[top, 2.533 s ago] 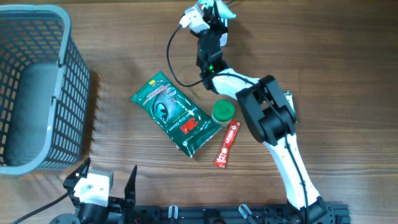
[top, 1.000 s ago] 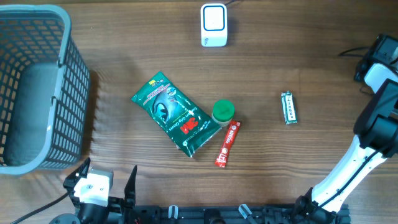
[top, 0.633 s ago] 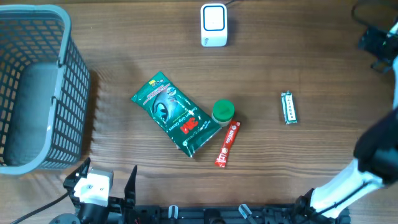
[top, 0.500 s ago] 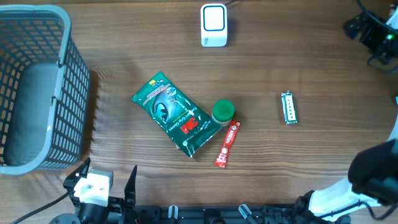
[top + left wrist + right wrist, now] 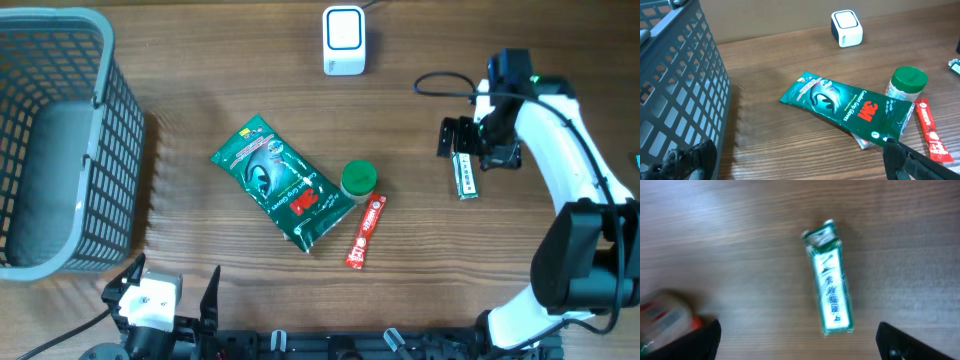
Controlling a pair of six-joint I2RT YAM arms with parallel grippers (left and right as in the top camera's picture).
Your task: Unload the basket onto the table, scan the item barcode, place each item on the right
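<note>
Item 1, small green pack (image 5: 463, 172): lies flat right of centre, well apart from the white scanner (image 5: 343, 40). The right gripper (image 5: 472, 148), out at the far table edge 0.5 s ago, now hangs just above it, jaws spread wide and empty, so pick-up looks next. Left gripper (image 5: 168, 285): parked at the near edge, likewise wide, holding nothing. No barcode shows on the pack's upper face, its print blurred in the right wrist view; possibly it sits underneath.
</note>
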